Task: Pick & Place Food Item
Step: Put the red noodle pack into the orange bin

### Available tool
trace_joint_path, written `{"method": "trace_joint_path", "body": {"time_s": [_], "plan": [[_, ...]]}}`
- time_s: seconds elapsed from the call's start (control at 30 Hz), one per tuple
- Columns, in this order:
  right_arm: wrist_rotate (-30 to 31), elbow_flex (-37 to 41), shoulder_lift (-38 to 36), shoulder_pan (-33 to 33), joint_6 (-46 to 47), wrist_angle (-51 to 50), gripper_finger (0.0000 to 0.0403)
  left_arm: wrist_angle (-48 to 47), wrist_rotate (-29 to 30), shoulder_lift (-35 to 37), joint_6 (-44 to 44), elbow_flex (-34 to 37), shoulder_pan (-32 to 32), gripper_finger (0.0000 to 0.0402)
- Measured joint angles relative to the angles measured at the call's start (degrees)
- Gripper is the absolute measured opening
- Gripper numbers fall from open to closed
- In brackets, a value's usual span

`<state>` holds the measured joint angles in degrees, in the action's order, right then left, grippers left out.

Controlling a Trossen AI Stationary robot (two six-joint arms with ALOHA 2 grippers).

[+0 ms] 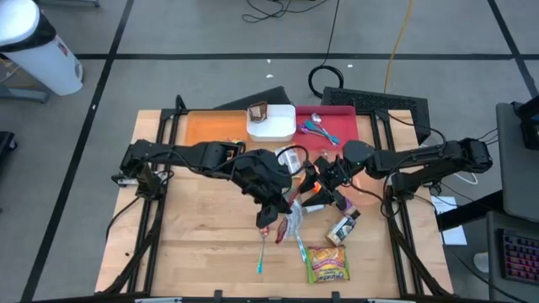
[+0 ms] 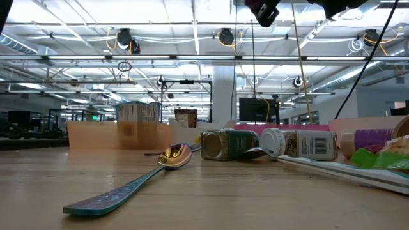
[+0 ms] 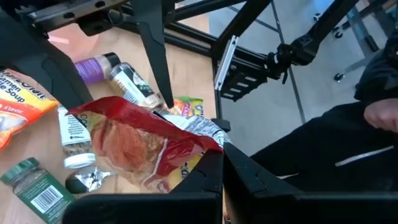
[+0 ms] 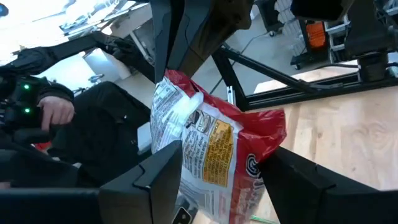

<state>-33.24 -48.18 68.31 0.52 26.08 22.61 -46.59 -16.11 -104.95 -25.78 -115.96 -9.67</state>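
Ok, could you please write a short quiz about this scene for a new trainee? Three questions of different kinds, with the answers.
1. True or false: the left end effector is shut on the red snack bag.
2. The teal-handled spoon lies: A) on the wooden table; B) in a bowl; C) on a tray.
3. Fill in: the right end effector meets the left one at the ___.
Key: 1 true; 2 A; 3 bag.

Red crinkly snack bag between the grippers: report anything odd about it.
The red crinkly foil snack bag hangs off the table, pinched at one crumpled end by the shut left gripper. The right gripper straddles its other end, fingers apart. Its body is creased and twisted; no tear or spill shows.
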Motion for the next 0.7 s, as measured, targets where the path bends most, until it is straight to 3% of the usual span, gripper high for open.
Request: {"method": "trace_joint_path", "body": {"time_s": [0.3,0.7], "plan": [[0.13,0.02,0.00,0.71,0.20,0.08,0.0185,-0.02,1.17,0.00,0.26,0.00,0.22,0.0000],[0.09,0.02,0.00,0.71,-0.45,0.08,0.0041,-0.50,1.20,0.00,-0.53,-0.01,0.22,0.0001]]}}
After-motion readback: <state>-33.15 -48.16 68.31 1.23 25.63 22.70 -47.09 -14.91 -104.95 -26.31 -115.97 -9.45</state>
